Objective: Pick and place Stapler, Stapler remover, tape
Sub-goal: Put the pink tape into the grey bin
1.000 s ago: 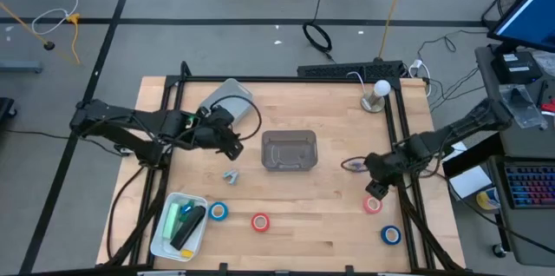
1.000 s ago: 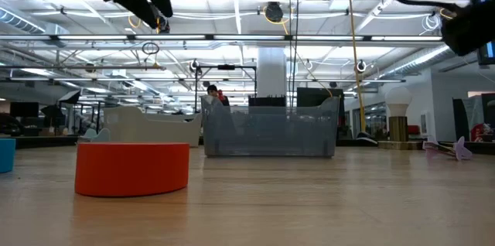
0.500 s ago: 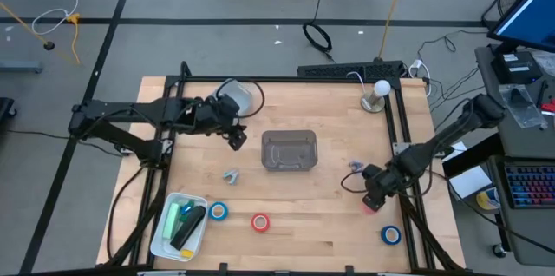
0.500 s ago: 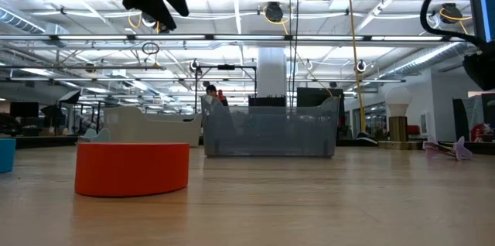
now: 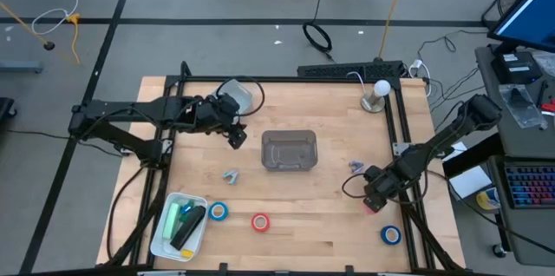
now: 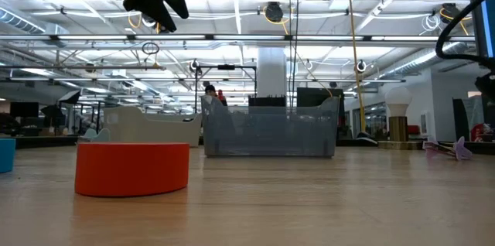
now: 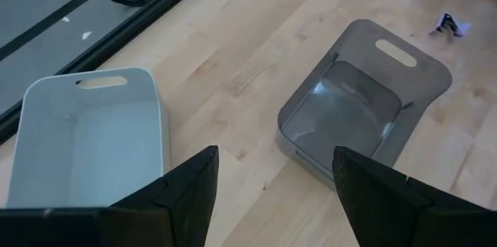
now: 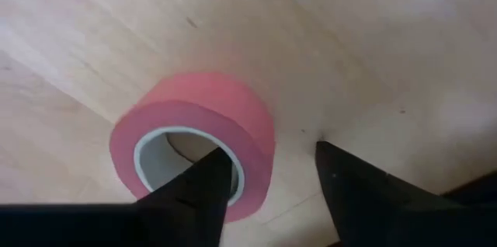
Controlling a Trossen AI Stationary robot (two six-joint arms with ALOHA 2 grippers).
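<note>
Straddling a red tape roll point(image 8: 194, 150) near the desk's point(image 5: 329, 224) right edge, the right pincer point(image 8: 268, 181) is released, one finger inside the core. The left pincer point(image 7: 272, 189) hangs released above the white bin point(image 7: 85, 138) and grey bin point(image 7: 365, 107).

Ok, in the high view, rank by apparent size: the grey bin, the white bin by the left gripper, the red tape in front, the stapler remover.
Largest to smallest:
1. white bin, partly hidden, and grey bin: too close to rank
2. red tape
3. stapler remover, only slightly smaller

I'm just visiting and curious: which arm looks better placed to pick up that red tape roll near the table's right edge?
The right. Its gripper is open and already down at that red tape roll, one finger reaching into the core. The left gripper hangs open far away, over the bare wood between the white bin and grey bin.
</note>
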